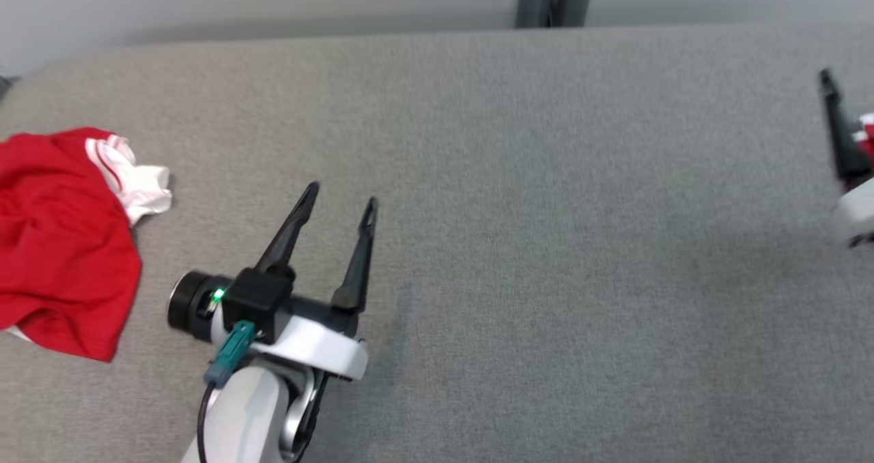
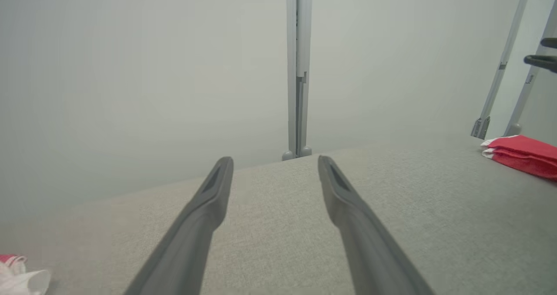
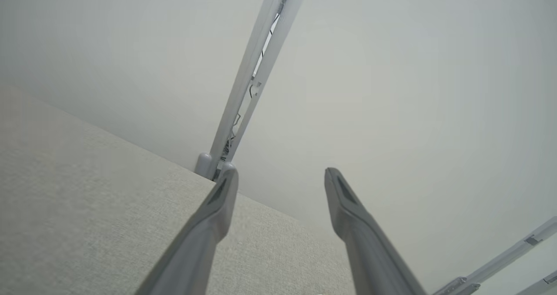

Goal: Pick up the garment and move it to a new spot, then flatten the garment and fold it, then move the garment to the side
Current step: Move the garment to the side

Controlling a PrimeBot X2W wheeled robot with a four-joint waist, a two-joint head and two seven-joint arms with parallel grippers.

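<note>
Hovering over the grey surface [image 1: 546, 176], the left claw [image 1: 341, 194] gapes wide, empty. At three o'clock the right claw [image 3: 280, 173], likewise spread and empty, sits just beside the folded red garment [image 2: 522, 155]. A crumpled red-and-white cloth [image 1: 61, 244] lies at nine o'clock.

On the table [image 1: 519, 176] before me, a crumpled garment [image 1: 61, 244] lies to the left of the jaws of my left gripper [image 1: 339, 203]. A folded garment [image 2: 522, 155] lies far to their right, just beside the jaws of my right gripper [image 3: 280, 171].
</note>
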